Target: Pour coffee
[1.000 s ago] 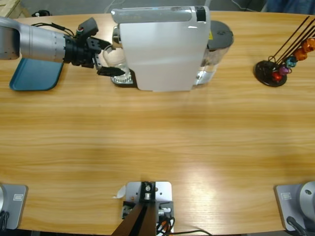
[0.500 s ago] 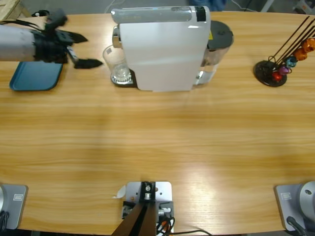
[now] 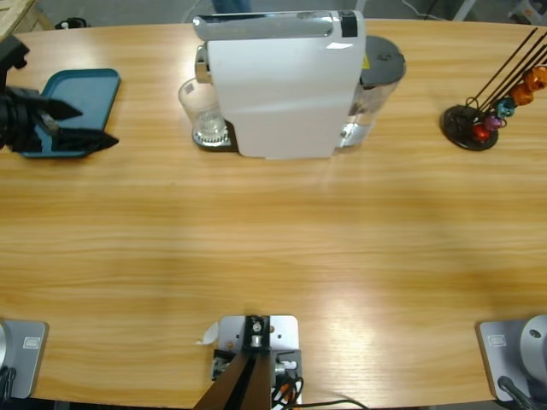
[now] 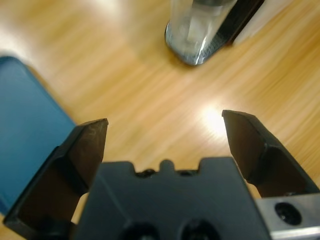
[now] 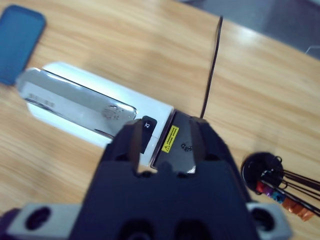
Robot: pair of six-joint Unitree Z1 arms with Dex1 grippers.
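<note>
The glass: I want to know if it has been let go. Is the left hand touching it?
Apart. The high view shows the left hand over by the tray, with bare table between it and the glass at the machine.

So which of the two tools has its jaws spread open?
The left tool, beside the blue tray, jaws wide apart; the right tool, above the coffee machine, is shut.

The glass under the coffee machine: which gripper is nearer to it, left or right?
Left. The left gripper is open over the blue tray, beside the glass. The right gripper looks down on the coffee machine from high above.
</note>
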